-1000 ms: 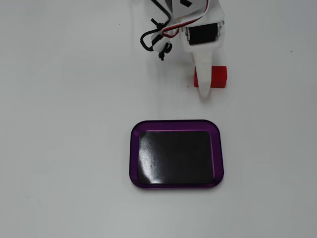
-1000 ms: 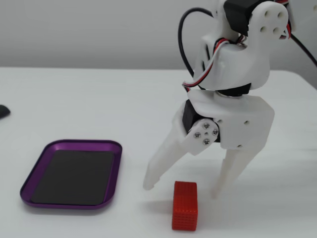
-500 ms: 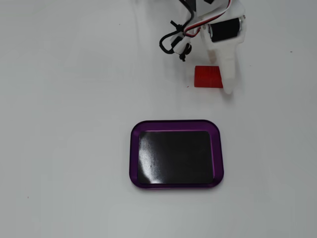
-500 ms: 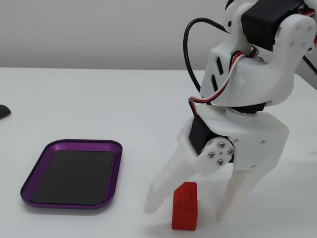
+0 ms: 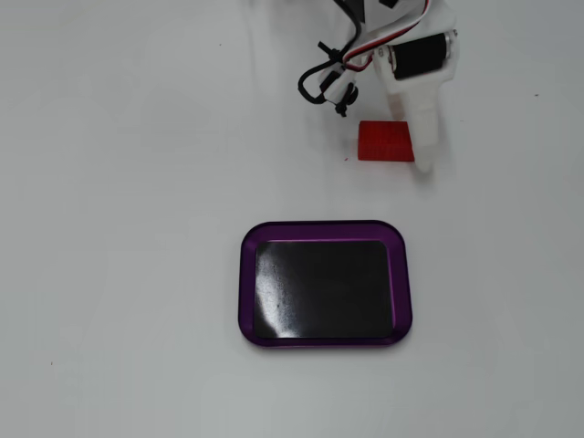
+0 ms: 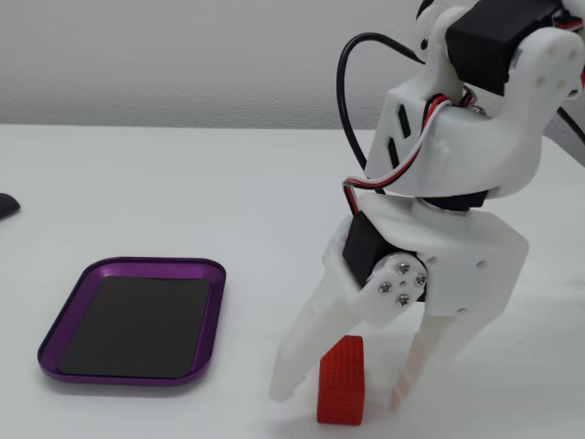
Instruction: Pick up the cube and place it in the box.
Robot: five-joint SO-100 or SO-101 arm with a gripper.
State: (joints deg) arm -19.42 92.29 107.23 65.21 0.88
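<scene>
The red cube (image 6: 341, 380) stands on the white table, with its ribbed faces showing. My white gripper (image 6: 343, 399) is open and reaches down over it, one finger on each side and both tips near the table. From above, the cube (image 5: 385, 141) lies just left of one white finger (image 5: 424, 137). The other finger is washed out against the table. The purple-rimmed box (image 5: 246, 283) with a black bottom lies empty below the cube in that view. In the side fixed view the box (image 6: 119, 376) lies to the left of the gripper.
Black and red-white cables (image 5: 319, 84) loop beside the arm's wrist. A small dark object (image 6: 5, 205) sits at the left edge of the table.
</scene>
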